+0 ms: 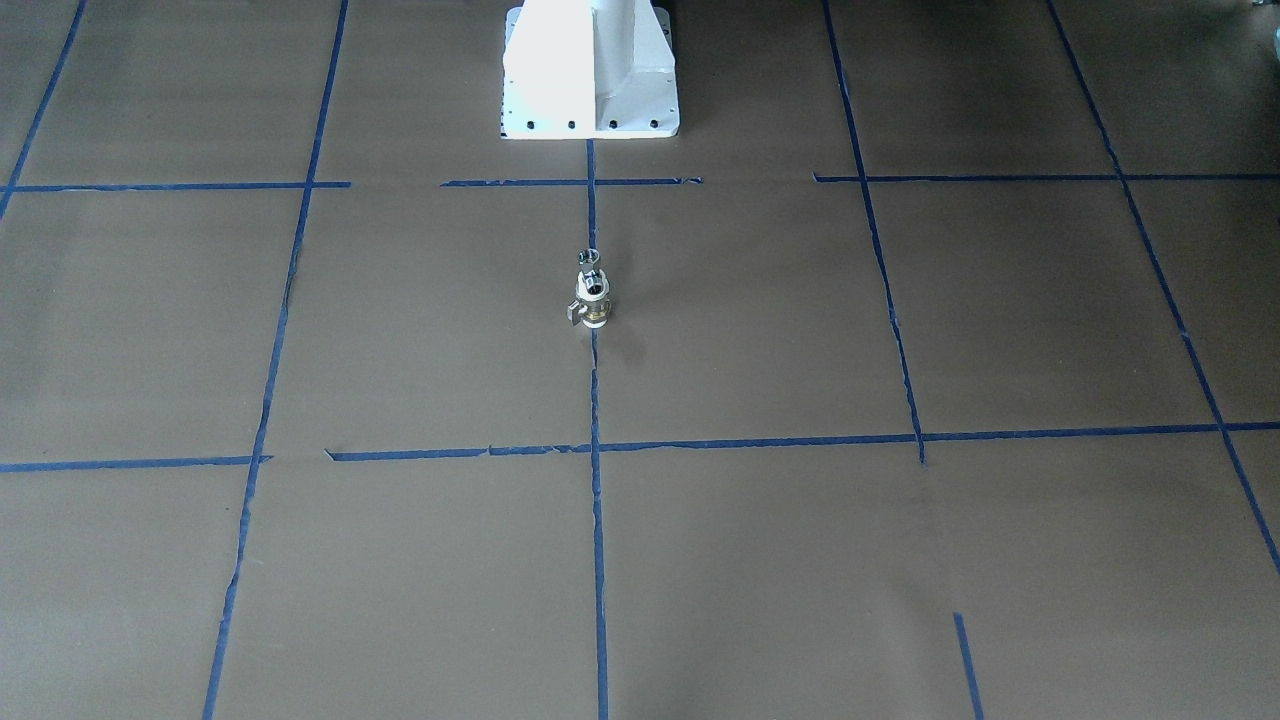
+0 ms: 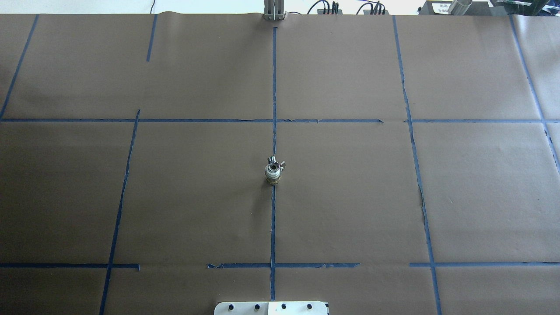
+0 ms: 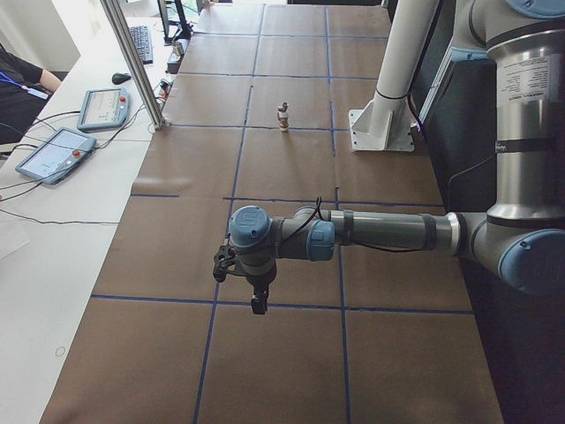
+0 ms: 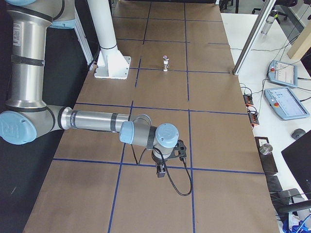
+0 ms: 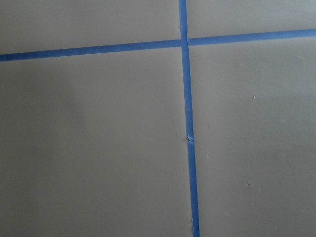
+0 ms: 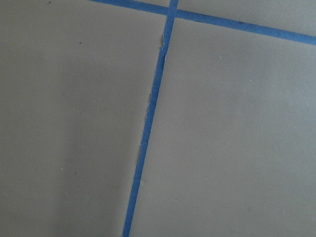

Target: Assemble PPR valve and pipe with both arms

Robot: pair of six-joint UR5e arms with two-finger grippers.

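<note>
Upright, valve (image 1: 593,303) stands well apart from left gripper (image 3: 257,306).

stubby brass-and-white PPR valve (image 1: 593,308) upright on brown paper-covered table (image 1: 900,560), astride blue tape centre line (image 1: 598,520) | shiny chrome T-shaped pipe (image 1: 590,261) atop it | white metal pedestal base (image 1: 590,70) further along that line, well apart

Pose, left arm (image 3: 388,231): upper link upright, elbow bent square, forearm level and stretched outward on the left side. The left gripper (image 3: 257,306) hangs below the wrist, fingers pointing straight down, in the air. Pose, right arm (image 4: 92,120): mirrored on the right side, forearm level. The right gripper (image 4: 160,171) also points straight down. Finger spacing of either gripper is not readable.
</note>
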